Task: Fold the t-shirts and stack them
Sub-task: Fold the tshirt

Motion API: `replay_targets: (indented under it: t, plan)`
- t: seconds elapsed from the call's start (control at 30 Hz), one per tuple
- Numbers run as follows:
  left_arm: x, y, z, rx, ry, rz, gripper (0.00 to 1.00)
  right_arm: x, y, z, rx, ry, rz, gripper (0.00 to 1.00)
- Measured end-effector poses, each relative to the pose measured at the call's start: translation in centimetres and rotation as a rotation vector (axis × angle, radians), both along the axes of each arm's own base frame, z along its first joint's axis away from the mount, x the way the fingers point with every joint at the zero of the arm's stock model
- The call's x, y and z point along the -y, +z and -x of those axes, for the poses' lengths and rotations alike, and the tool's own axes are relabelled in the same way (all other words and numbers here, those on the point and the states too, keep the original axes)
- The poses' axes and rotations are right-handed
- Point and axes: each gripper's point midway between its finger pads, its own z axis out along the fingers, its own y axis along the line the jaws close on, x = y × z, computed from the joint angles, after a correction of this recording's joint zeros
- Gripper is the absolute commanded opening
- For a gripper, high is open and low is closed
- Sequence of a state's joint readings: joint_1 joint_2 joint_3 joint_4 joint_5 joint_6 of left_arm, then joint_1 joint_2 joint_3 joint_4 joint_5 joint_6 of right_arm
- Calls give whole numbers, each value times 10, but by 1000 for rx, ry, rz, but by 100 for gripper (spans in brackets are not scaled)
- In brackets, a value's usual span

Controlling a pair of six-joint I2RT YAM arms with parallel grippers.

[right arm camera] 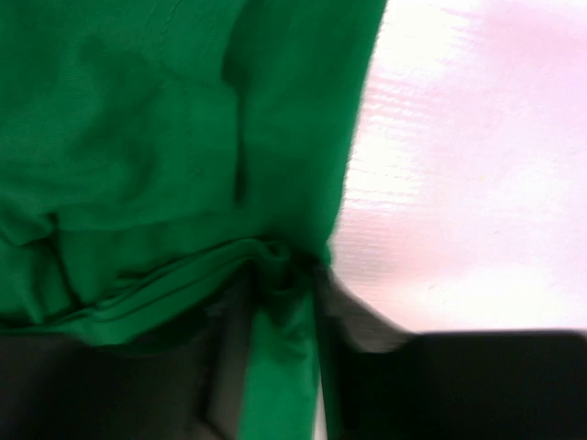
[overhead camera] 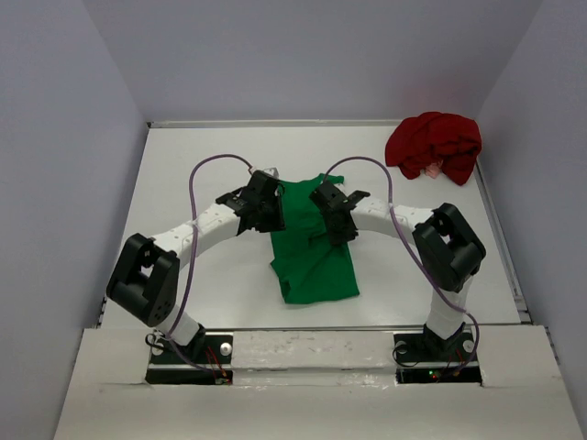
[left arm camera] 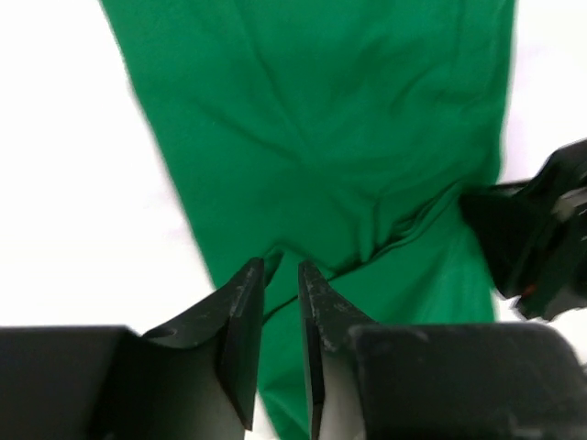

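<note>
Top external view showed the green t-shirt (overhead camera: 312,261) lying on the desk (overhead camera: 229,302) between both arms, so each could reach a side. The right gripper (right arm camera: 275,275) pinched its bunched edge, likely for folding. The left gripper (left arm camera: 282,270) was slightly apart, holding nothing. The red t-shirt (overhead camera: 433,145) waited crumpled in the far right corner.

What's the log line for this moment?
green t-shirt mid-table; red t-shirt crumpled far-right; left gripper at green edge; right gripper cloth between fingers

2 t-shirts (overhead camera: 312,261), 2 arms (overhead camera: 206,225)
</note>
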State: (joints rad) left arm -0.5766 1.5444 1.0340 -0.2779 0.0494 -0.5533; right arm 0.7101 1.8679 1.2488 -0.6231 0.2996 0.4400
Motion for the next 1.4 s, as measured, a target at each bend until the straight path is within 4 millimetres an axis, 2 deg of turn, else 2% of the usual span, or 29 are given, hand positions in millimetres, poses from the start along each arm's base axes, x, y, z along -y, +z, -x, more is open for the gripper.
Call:
replay_targets:
  t: [0.17, 0.3, 0.43, 0.57, 0.67, 0.7, 0.73, 0.87, 0.97, 1.1, 1.17, 1.27, 1.4]
  plan:
    - [-5, -11, 22, -29, 23, -115, 58, 0, 2, -3, 2, 13, 6, 56]
    - [-10, -19, 46, -48, 53, -169, 59, 0, 2, -3, 4, 21, 9, 69]
    - [-23, -20, 73, -68, 83, -181, 59, -1, 5, -4, 9, 32, 5, 72]
    - [-37, -13, 80, -63, 142, -194, 53, -2, 9, -4, 16, 41, -1, 72]
    - [-43, -10, 84, -54, 172, -184, 39, -2, 16, -5, 30, 46, -9, 72]
    - [-44, -11, 85, -55, 174, -182, 32, -2, 22, -6, 41, 46, -18, 72]
    - [-46, -13, 88, -60, 180, -181, 30, -3, 25, -6, 49, 46, -24, 71]
    - [-47, -26, 96, -90, 176, -170, 27, -4, 57, -7, 109, 52, -75, 72]
    - [-41, -33, 99, -107, 164, -146, 27, -2, 91, -6, 168, 58, -115, 72]
    - [-31, -41, 96, -124, 149, -121, 34, 1, 131, -7, 242, 58, -149, 72]
    - [-27, -43, 95, -124, 143, -111, 40, 3, 144, -7, 269, 58, -159, 72]
    - [-23, -42, 93, -120, 137, -95, 42, 7, 153, -4, 283, 57, -161, 72]
    - [-19, -48, 90, -126, 129, -91, 43, 10, 150, -1, 267, 57, -148, 72]
